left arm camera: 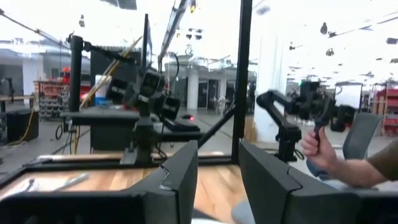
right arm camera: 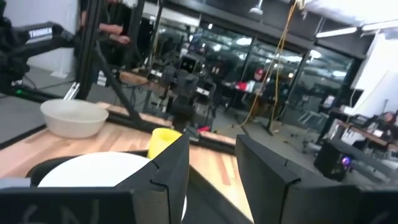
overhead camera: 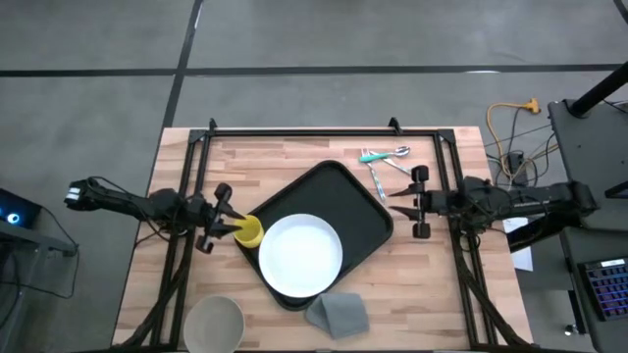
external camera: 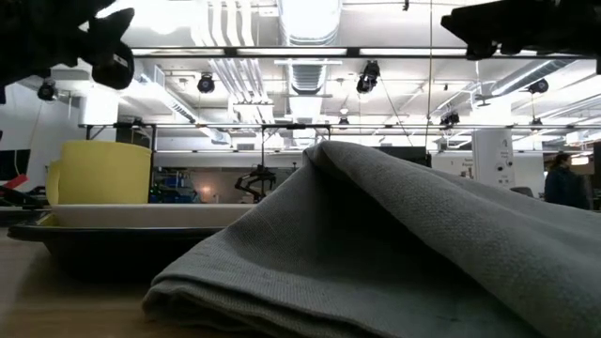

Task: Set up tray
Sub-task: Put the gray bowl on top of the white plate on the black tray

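While both arms hang level over its side edges, the wooden bench (overhead camera: 294,162) carries, largest first: the tray (overhead camera: 339,191), black, low-rimmed, lying diagonally at mid-bench, long axis running from the far right toward the near left; a round white plate (overhead camera: 300,255) resting on the tray's near half; a grey folded cloth (overhead camera: 339,314) lapping the tray's near corner; a pale bowl (overhead camera: 214,324) on bare wood near the front edge, left of the cloth; a yellow cup (overhead camera: 249,232) at the tray's left rim, just beside the plate; cutlery with teal handles (overhead camera: 383,162) on bare wood off the tray's far right corner. Left pincer (overhead camera: 221,221): fingers narrowly parted, empty, tips just beside the yellow cup. Right pincer (overhead camera: 420,201): fingers narrowly parted, empty, facing the tray's right edge across a small gap. Judgement: the cutlery lies nearer the right arm, just beyond its pincer toward the far side; that arm is better placed to bring it onto the tray.
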### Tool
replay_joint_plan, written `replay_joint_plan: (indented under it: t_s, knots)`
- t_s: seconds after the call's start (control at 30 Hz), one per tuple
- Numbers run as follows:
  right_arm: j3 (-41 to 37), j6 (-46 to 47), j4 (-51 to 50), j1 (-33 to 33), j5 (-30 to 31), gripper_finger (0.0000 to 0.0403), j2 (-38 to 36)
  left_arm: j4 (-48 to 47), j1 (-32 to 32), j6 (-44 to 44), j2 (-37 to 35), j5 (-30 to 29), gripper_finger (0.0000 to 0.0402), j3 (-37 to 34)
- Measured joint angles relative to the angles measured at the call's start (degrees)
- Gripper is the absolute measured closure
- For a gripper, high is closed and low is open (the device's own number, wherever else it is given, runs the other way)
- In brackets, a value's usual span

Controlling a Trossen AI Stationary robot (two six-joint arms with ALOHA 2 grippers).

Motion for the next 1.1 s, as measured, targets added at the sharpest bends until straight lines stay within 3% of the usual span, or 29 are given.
replay_joint_plan:
  t_s: [0.23, 0.57, 0.87, 1.1]
  knots:
    - [-2.8, -1.7, 2.3, 0.0, 0.2, 0.0280, -2.1, 7.0, 0.0, -2.6, 0.5, 0.0, 0.0297, 0.0]
    - [-5.1, -6.4, 2.3, 0.0, 0.2, 0.0280, -2.3, 7.1, 0.0, -7.2, 5.5, 0.1, 0.0297, 3.4]
    - [-7.7, -7.0, 3.0, 0.0, 6.4, 0.0280, -3.6, 7.3, -0.3, -10.5, 20.1, 0.2, 0.0297, 12.6]
    - [-11.2, -7.8, 0.2, 0.0, 6.5, 0.0280, -9.1, 7.1, -2.8, -10.4, 33.3, 3.2, 0.0297, 21.8]
